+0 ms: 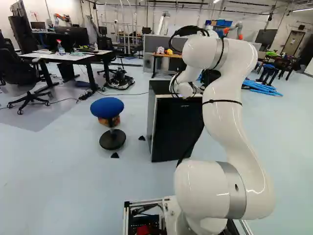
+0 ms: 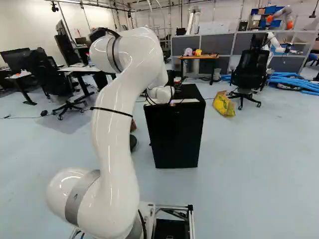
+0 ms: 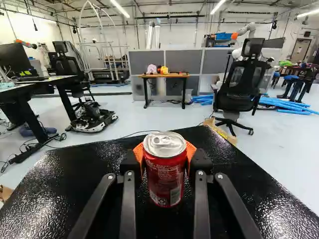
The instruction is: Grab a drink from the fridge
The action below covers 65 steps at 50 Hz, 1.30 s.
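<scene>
Well, the gripper is pinching the red can between its orange pads. The can is upright, over the fridge top, nearer than its far corner. I can't tell if they touch.

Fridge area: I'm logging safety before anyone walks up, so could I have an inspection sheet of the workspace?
Surface: fridge top, black and shiny.
Job's things: red can upright; whether it touches the top, cannot tell.
Clutter: yellow bag on the floor near an office chair.
Claw: shut on the can.
Cables: black cable along the arm; thin one on the floor.
Surroundings: blue-seated stool left of the fridge in the left base view.
</scene>
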Available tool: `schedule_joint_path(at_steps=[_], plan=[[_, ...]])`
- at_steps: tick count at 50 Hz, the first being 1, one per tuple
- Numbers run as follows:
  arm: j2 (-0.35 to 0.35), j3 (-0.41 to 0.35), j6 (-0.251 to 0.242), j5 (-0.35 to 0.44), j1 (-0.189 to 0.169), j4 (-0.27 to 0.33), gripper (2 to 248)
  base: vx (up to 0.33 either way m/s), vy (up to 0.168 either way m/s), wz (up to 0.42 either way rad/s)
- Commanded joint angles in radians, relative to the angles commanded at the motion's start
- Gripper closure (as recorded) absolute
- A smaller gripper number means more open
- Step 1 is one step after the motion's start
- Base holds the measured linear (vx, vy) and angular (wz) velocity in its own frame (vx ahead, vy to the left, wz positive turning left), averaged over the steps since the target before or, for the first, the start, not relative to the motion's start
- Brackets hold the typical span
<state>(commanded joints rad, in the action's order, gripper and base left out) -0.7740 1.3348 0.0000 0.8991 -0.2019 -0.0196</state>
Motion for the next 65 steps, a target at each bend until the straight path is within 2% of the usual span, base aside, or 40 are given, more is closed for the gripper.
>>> schedule_joint_path(at_steps=[65], plan=[[0.068, -0.004, 0.000, 0.000, 0.001, 0.000, 150, 0.000, 0.000, 0.000]])
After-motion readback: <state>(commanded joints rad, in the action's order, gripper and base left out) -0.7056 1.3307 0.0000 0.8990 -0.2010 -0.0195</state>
